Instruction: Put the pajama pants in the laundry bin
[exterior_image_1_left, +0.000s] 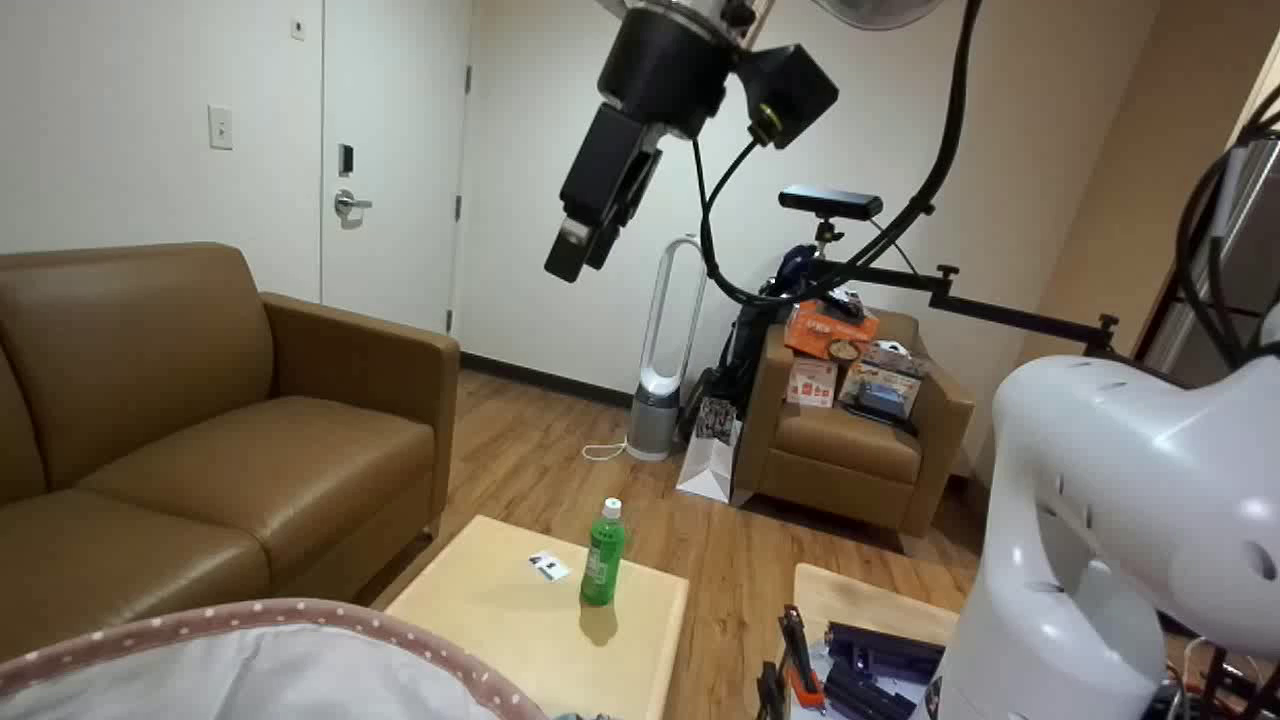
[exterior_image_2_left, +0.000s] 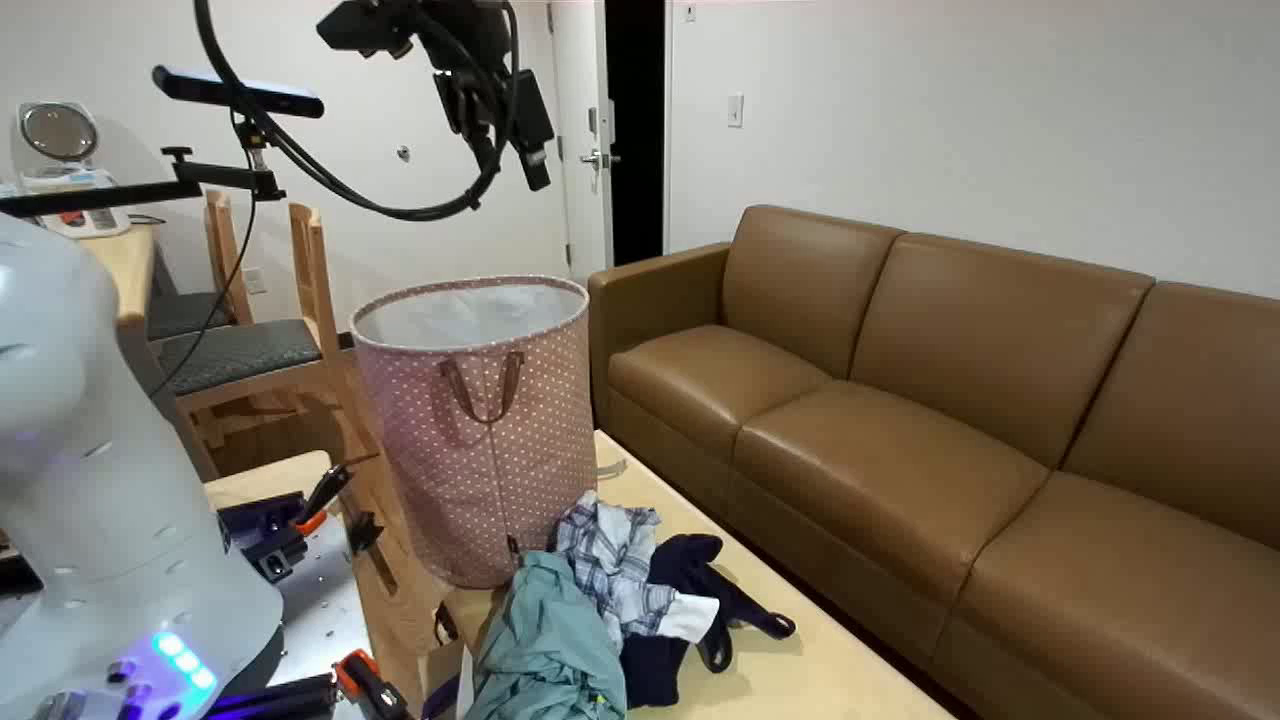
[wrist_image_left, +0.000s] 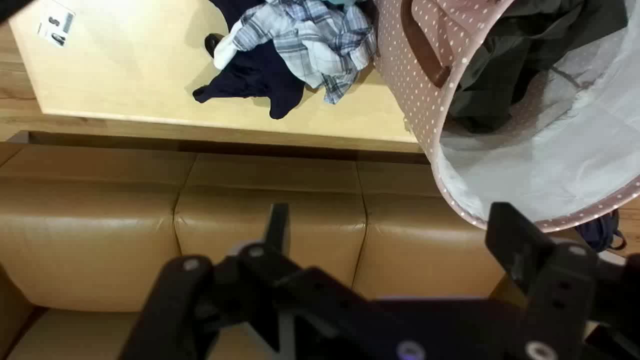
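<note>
At the wrist view's top, shows plaid garment, likely the pajama pants, yet to join dark cloth inside laundry bin, with empty pincer spread wide.

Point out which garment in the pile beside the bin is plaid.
The blue-and-white plaid garment, probably the pajama pants, lies between the teal garment and the navy garment in an exterior view; those two look plain, without checks.

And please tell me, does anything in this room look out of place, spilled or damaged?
Nothing spilled or damaged shows. Perhaps out of place: crumpled clothes heaped on the table, beside the laundry bin rather than inside it, and a door standing open onto darkness.
</note>
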